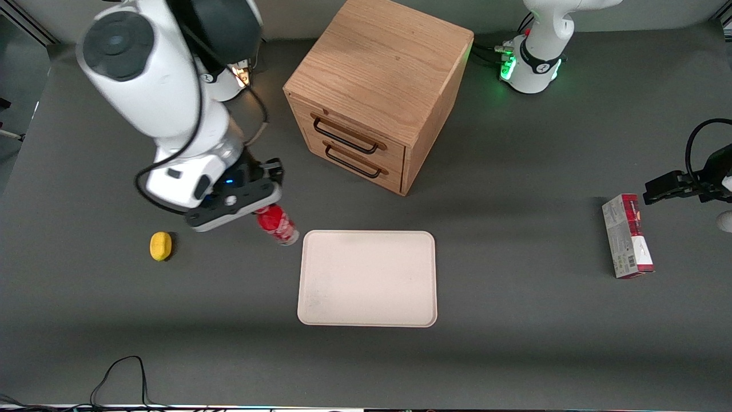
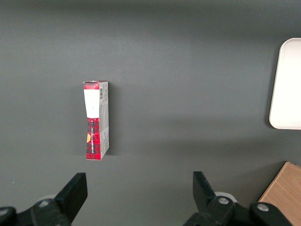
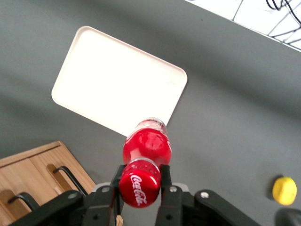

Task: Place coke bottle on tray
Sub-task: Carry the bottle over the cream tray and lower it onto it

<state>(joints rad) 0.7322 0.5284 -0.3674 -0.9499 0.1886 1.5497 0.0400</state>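
Note:
The red coke bottle (image 1: 277, 225) (image 3: 146, 147) hangs in the air, held near its cap, its silvery base pointing down toward the table. My right gripper (image 1: 258, 207) (image 3: 140, 178) is shut on the bottle's neck, one finger pressed on each side below the red cap with white script. The cream tray (image 1: 368, 278) (image 3: 113, 80) lies flat on the grey table, bare. The bottle is just off the tray's corner that lies toward the working arm's end and farther from the front camera, high above the table.
A wooden two-drawer cabinet (image 1: 377, 91) stands farther from the front camera than the tray. A yellow lemon-like object (image 1: 160, 246) (image 3: 284, 190) lies toward the working arm's end. A red-and-grey carton (image 1: 627, 236) (image 2: 96, 119) lies toward the parked arm's end.

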